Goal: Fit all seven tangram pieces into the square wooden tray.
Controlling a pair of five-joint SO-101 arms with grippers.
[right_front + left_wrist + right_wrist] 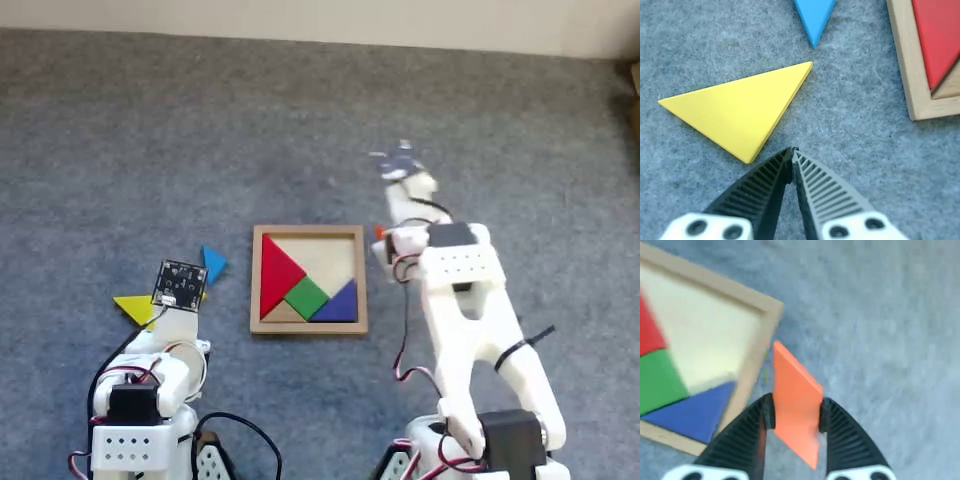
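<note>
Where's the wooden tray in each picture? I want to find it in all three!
High view: the tray sits in the middle of the picture.
Left wrist view: one corner of it shows, across from the yellow triangle.
Right wrist view: a corner and a side of it show, right beside the orange piece held in the right gripper.
Shared landmark: the red triangle lying inside the tray.
</note>
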